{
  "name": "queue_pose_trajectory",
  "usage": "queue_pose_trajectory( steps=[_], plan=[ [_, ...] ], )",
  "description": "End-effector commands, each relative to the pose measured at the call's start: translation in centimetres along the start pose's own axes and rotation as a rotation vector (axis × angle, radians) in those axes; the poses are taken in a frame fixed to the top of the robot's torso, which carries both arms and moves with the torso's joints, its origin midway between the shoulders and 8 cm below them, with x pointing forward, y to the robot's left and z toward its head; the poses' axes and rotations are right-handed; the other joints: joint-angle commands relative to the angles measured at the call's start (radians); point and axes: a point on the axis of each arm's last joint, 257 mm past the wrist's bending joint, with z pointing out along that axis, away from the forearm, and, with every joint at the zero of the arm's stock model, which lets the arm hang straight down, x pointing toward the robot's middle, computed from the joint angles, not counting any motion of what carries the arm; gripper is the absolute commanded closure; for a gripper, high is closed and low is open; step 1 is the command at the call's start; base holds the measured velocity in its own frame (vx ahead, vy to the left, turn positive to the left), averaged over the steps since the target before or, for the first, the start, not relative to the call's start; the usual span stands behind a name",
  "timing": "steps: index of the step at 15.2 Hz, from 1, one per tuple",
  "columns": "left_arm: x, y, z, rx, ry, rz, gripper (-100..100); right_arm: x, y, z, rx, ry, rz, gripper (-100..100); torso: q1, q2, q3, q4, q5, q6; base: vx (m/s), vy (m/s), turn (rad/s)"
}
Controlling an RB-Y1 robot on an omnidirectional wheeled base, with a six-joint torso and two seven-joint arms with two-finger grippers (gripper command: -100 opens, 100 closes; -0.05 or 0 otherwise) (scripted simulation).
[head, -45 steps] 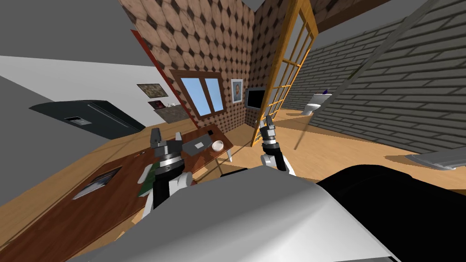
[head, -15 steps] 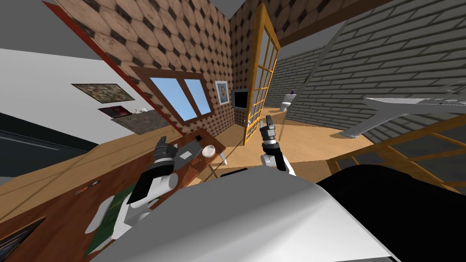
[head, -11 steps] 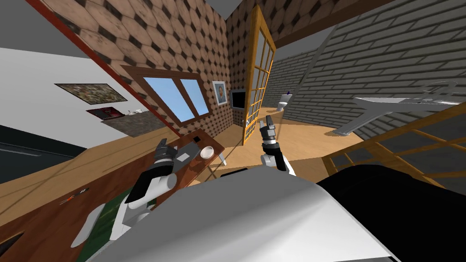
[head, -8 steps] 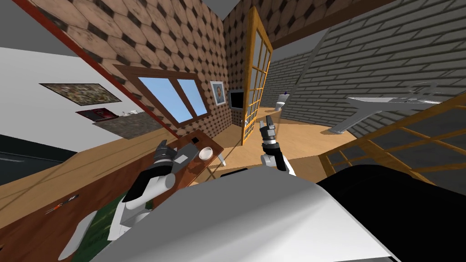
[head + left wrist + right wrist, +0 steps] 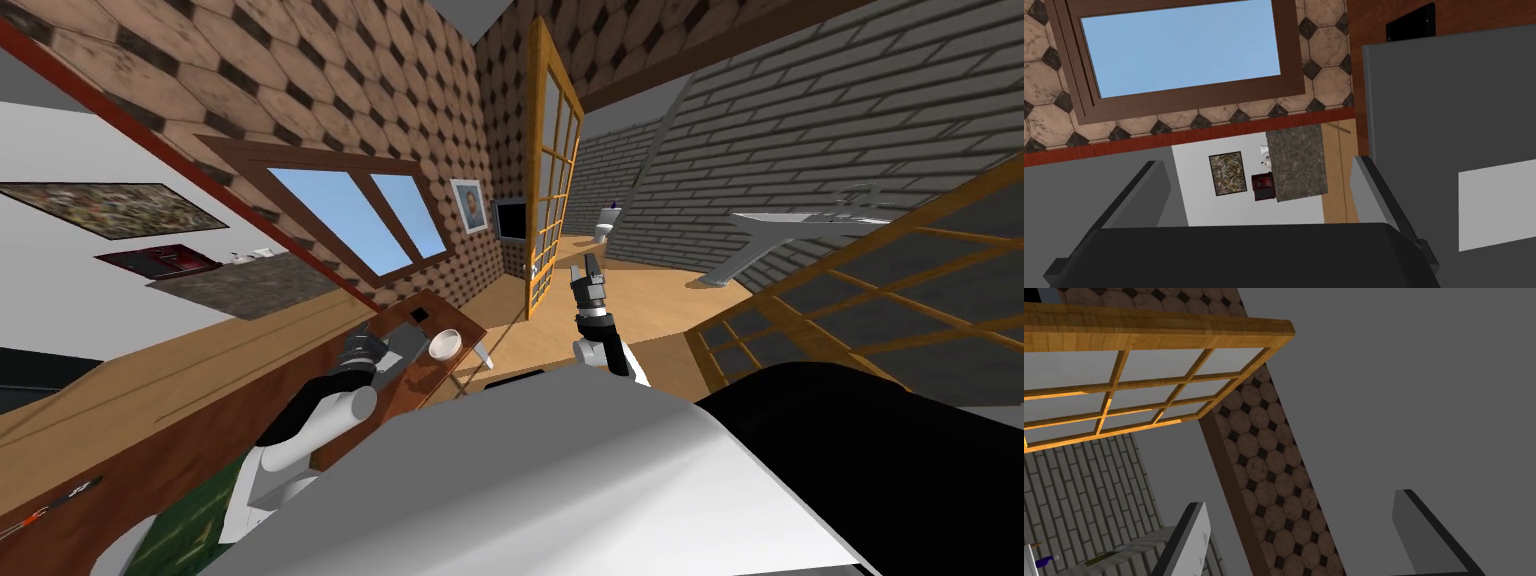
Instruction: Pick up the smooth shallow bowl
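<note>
The shallow white bowl [image 5: 444, 343] sits near the far end of a brown wooden table [image 5: 410, 388]. My left gripper [image 5: 366, 344] hovers over the table, beside a flat grey slab [image 5: 403, 342] and to the left of the bowl, apart from it. In the left wrist view the left gripper [image 5: 1258, 162] is open with nothing between its fingers, and the grey slab [image 5: 1449, 110] lies alongside one finger. My right gripper [image 5: 587, 266] is raised off to the right of the table. It stands open and empty in the right wrist view [image 5: 1300, 500].
A small black item [image 5: 418, 315] lies past the slab on the table. A green mat [image 5: 185, 525] lies at the near end. An orange-framed glass door [image 5: 545, 170] stands open beyond the table's end, and another orange lattice [image 5: 850, 300] stands at the right.
I have moved on along the table, so the whole view has shifted and the bowl is a little nearer. My left arm has lowered over the grey slab. Both grippers stay open.
</note>
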Motion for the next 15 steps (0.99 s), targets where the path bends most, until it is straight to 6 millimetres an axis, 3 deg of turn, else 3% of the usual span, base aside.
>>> queue_pose_trajectory(
  steps=[1, 5, 8, 9, 12, 13, 15],
  plan=[
    [0.0, 1.0, 0.0, -0.032, -0.003, -0.001, -100, 0.0, 0.0, 0.0, 0.000, 0.000, 0.000, 0, 0.000, 0.000, 0.000, 0.000, 0.000, 0.000, 0.012, -0.002, -0.010],
    [-2.1, 4.5, -0.2, -0.150, -0.033, -0.028, -100, 0.0, 0.0, 0.0, 0.000, 0.000, 0.000, 0, 0.000, 0.000, 0.000, 0.000, 0.000, 0.000, 0.025, -0.011, -0.134],
    [-2.1, 5.6, -0.4, -0.193, -0.032, -0.028, -100, 0.0, 0.0, 0.0, 0.000, 0.000, 0.000, 0, 0.000, 0.000, 0.000, 0.000, 0.000, 0.000, 0.028, -0.008, -0.069],
    [-3.1, 7.0, -0.7, -0.236, -0.046, -0.044, -100, 0.0, 0.0, 0.0, 0.000, 0.000, 0.000, 0, 0.000, 0.000, 0.000, 0.000, 0.000, 0.000, 0.027, -0.012, -0.152],
    [-3.0, 8.0, -0.9, -0.275, -0.045, -0.045, -100, 0.0, 0.0, 0.0, 0.000, 0.000, 0.000, 0, 0.000, 0.000, 0.000, 0.000, 0.000, 0.000, 0.029, -0.006, -0.073],
    [-4.0, 9.6, -1.3, -0.325, -0.058, -0.062, -100, 0.0, 0.0, 0.0, 0.000, 0.000, 0.000, 0, 0.000, 0.000, 0.000, 0.000, 0.000, 0.000, 0.028, -0.011, -0.120],
    [-3.9, 10.4, -1.6, -0.357, -0.056, -0.063, -100, 0.0, 0.0, 0.0, 0.000, 0.000, 0.000, 0, 0.000, 0.000, 0.000, 0.000, 0.000, 0.000, 0.035, -0.009, -0.114]
  ],
)
